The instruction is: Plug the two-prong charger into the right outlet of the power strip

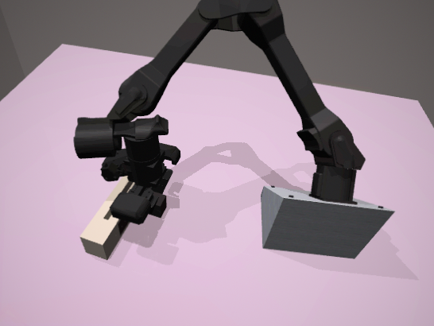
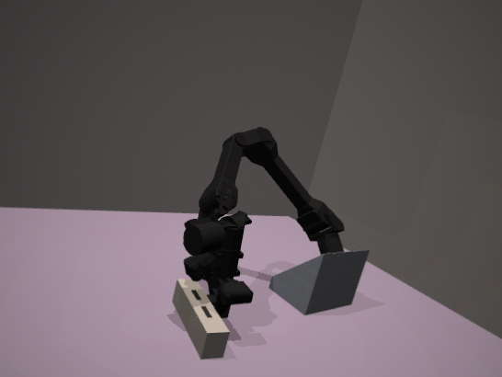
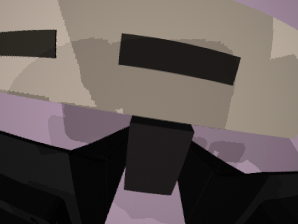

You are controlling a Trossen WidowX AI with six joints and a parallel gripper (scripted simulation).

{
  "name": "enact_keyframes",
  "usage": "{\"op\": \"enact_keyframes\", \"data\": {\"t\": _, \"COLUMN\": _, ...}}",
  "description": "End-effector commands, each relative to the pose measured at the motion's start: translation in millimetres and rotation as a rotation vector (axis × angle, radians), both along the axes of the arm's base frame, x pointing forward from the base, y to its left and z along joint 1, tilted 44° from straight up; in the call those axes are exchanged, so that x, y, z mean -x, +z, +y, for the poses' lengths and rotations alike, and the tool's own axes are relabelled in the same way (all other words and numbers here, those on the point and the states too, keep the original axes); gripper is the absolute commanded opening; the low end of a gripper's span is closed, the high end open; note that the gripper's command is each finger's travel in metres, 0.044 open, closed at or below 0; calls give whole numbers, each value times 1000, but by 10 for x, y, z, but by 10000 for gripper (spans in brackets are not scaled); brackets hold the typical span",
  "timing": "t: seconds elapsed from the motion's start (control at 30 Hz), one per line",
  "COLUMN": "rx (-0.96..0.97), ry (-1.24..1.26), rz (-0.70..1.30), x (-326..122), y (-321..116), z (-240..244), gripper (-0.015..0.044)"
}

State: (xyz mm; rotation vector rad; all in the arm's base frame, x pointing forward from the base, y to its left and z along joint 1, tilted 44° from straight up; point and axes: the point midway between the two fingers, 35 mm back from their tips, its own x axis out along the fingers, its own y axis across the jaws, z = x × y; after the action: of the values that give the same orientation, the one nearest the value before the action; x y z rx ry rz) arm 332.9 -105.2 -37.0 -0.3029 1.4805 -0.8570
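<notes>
The strip (image 1: 104, 227) lies on the desk (image 1: 238, 286) toward its left edge. The charger (image 1: 129, 207), held in the gripper (image 1: 149, 199), sits against the strip's right side. The arm's base (image 1: 318, 224) stands well apart, toward the right edge.
</notes>
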Motion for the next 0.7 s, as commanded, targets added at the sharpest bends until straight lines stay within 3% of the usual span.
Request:
{"op": "enact_keyframes", "data": {"t": 0.0, "rx": 3, "ry": 2, "rz": -5, "x": -26, "y": 15, "z": -9, "gripper": 0}}
{"op": "enact_keyframes", "data": {"t": 0.67, "rx": 3, "ry": 2, "rz": -5, "x": -85, "y": 24, "z": -27, "gripper": 0}}
